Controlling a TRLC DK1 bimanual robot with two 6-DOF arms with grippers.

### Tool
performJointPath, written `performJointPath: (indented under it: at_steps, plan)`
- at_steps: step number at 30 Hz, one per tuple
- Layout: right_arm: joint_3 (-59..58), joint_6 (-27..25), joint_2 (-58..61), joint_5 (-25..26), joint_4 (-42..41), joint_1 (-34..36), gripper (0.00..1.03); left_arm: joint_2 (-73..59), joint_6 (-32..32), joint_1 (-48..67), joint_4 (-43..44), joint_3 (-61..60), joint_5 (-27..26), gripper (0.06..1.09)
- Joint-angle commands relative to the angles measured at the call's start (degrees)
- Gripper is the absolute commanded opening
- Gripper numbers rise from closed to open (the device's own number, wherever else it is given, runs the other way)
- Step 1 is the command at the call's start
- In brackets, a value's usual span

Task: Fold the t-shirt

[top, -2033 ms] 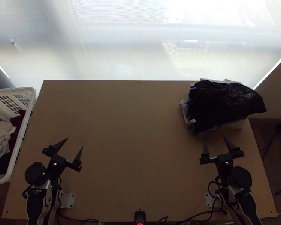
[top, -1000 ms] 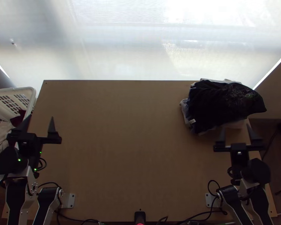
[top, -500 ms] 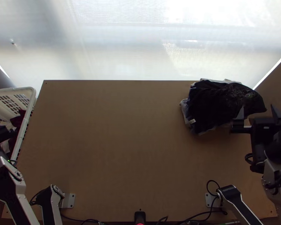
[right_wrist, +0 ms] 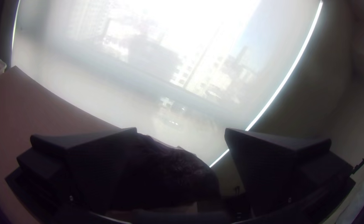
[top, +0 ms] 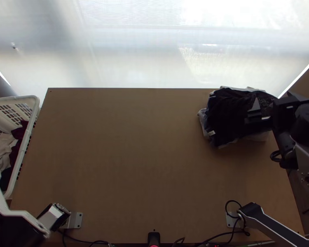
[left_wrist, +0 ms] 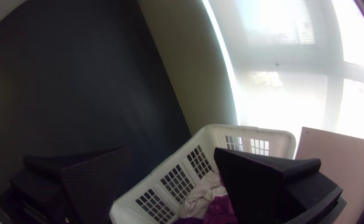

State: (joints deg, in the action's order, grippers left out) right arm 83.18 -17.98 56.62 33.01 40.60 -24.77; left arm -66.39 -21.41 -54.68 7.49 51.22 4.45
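broad tabletop (top: 134,156) between basket rim (top: 31,127) and far-corner dark clothes (top: 228,115)

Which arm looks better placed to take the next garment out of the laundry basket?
Left, I'd judge: the left gripper is open and facing the basket with clothes inside. The right gripper is at the dark pile, across the table.
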Motion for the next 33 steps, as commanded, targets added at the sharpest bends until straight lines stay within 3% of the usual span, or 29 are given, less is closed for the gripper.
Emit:
performJointPath:
  at_steps: [1,5,6,9,12,15,21,27,33]
  plan:
    - [10.6,0.2,8.0,0.7,4.6,-1.4,0.98,-30.0,11.6,-5.7,-14.9,29.7,-4.5,1.03]
    - [12.9,0.1,10.4,0.7,5.1,-1.5,0.98,-49.9,10.2,-6.4,-34.1,54.0,-6.7,1.03]
    - [13.0,0.0,10.6,0.7,5.3,-1.5,0.98,-55.1,8.3,-6.5,-39.6,59.9,-11.0,1.02]
    - [12.4,0.0,10.8,0.6,5.5,-1.6,0.98,-74.1,1.1,-6.2,-68.7,87.3,-19.7,1.01]
    - [12.0,-0.2,10.9,0.7,5.6,-3.8,0.98,-73.5,-9.8,-4.4,-61.6,78.6,-14.6,1.02]
    - [10.7,-0.3,11.1,0.6,5.8,-5.7,0.98,-77.2,-10.7,-4.7,-60.8,81.8,-15.1,1.02]
    - [9.5,-1.0,12.4,0.6,4.8,-6.1,0.98,-83.7,-14.6,-3.6,-66.3,81.9,-22.6,1.02]
    - [11.2,-4.0,12.9,0.7,4.7,-6.2,0.98,-88.4,-18.9,-3.1,-65.2,82.6,-22.7,1.02]
    - [11.0,-4.2,13.7,0.7,4.7,-6.2,0.98,-89.2,-19.1,-1.9,-57.0,82.5,-21.5,1.02]
